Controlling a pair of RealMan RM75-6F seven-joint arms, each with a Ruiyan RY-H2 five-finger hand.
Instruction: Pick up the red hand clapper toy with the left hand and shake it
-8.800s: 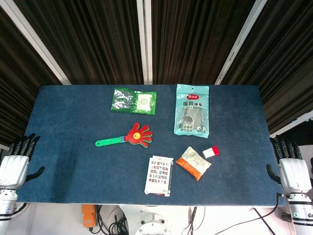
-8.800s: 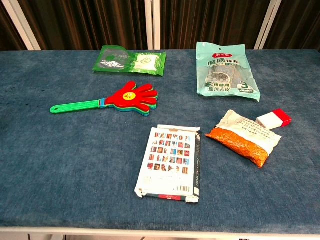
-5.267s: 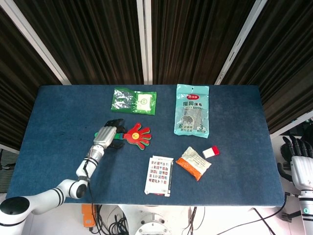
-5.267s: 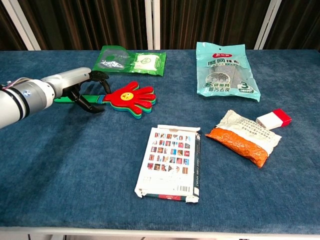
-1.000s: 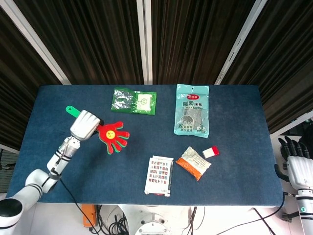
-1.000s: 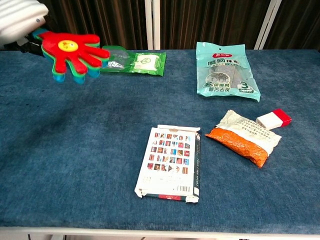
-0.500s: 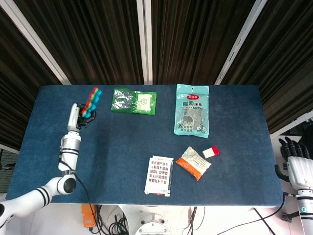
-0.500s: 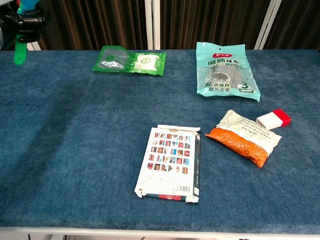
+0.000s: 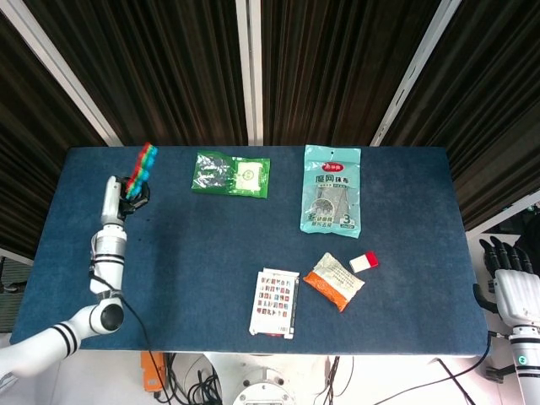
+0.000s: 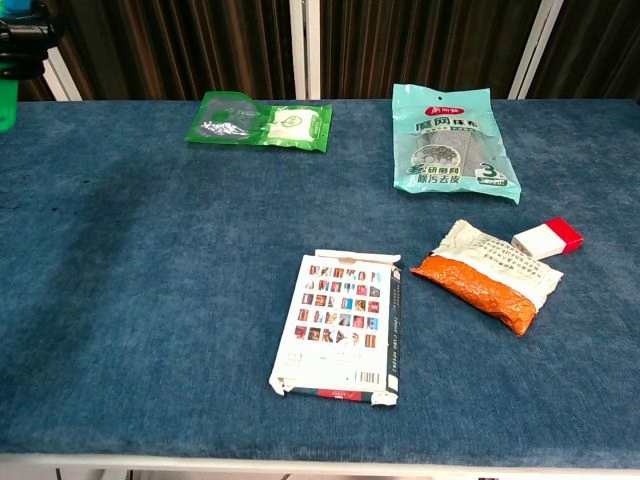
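The red hand clapper toy (image 9: 142, 165) is lifted off the table at the far left and seen edge-on, showing red, green and blue layers. My left hand (image 9: 130, 192) grips its handle just below the stacked palms, with the forearm pointing up the frame. In the chest view only the dark fingers of the left hand (image 10: 24, 40) and the green handle end (image 10: 6, 100) show at the top left corner; the palms of the toy are cut off there. My right hand (image 9: 509, 291) hangs beyond the table's right edge, fingers apart and holding nothing.
On the blue table (image 9: 405, 337) lie a green packet (image 9: 230, 174), a teal packet (image 9: 331, 201), an orange snack bag (image 9: 333, 281), a small red and white box (image 9: 364, 261) and a printed card box (image 9: 275, 303).
The left hand has swung the clapper from flat, palms showing, to edge-on, then further left and toward the table's back corner. The right hand has shifted slightly to the right, away from the table.
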